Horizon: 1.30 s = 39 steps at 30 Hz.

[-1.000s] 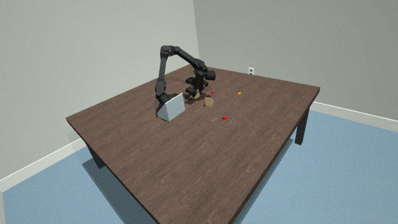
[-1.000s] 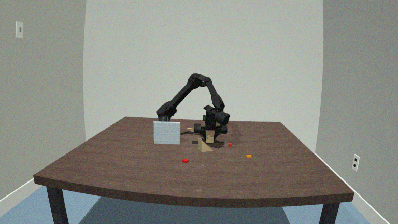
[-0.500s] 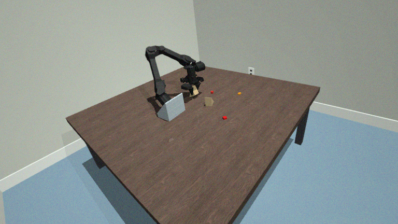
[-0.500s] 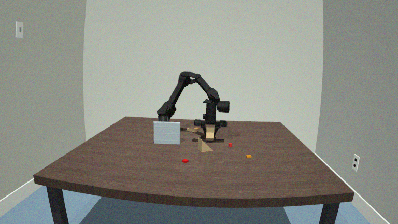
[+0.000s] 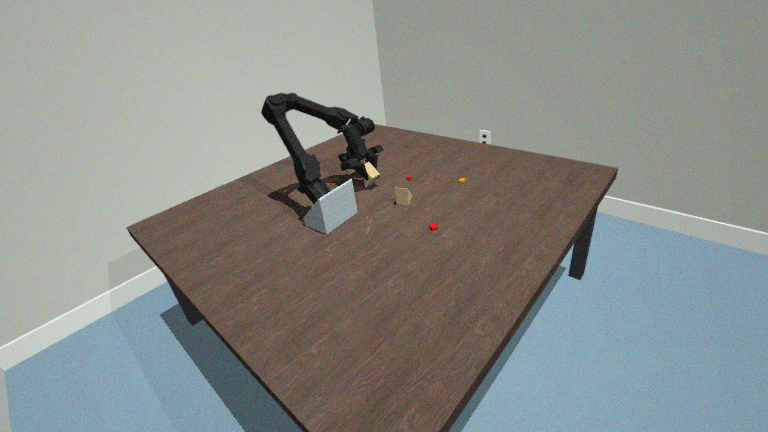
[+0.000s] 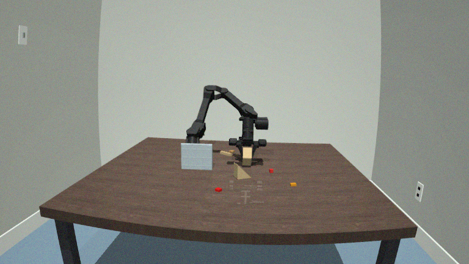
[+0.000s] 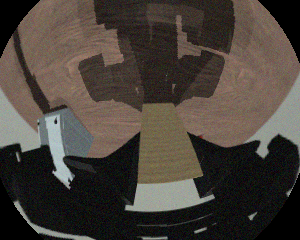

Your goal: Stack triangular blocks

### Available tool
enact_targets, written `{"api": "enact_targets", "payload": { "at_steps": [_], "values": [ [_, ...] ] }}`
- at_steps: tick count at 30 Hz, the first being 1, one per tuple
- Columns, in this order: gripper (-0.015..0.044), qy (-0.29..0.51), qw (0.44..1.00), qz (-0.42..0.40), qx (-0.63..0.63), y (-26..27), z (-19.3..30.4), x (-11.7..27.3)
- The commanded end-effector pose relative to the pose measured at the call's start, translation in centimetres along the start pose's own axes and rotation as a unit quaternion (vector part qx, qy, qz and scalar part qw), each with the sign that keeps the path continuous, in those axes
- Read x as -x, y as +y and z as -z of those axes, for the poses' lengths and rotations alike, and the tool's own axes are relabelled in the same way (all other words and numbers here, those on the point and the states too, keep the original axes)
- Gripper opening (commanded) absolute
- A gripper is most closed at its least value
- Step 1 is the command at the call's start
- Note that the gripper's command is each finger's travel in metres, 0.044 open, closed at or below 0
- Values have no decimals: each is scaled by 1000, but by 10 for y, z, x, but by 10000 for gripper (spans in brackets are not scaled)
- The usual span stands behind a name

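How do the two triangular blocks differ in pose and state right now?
The held block is clamped in the gripper; the free block is ungripped. The free block rests on the table, while the held block is tilted. Both are tan wedges.
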<state>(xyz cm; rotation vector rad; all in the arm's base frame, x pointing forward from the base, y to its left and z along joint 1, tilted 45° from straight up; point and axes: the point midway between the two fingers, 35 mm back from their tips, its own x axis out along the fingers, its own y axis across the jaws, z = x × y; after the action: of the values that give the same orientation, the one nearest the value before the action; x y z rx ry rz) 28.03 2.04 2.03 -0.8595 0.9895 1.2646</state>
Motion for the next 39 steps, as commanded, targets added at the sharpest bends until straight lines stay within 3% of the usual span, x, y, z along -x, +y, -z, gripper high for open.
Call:
{"api": "enact_targets", "payload": {
  "at_steps": [1,15,16,32,39],
  "values": [
    [0,53,999,6,2,-1,-9,6],
    [0,231,973,6,1,0,-34,12],
    [26,190,982,7,1,0,-29,13],
    [440,190,982,7,1,0,-29,13],
    [440,190,982,7,1,0,-29,13]
  ]
}}
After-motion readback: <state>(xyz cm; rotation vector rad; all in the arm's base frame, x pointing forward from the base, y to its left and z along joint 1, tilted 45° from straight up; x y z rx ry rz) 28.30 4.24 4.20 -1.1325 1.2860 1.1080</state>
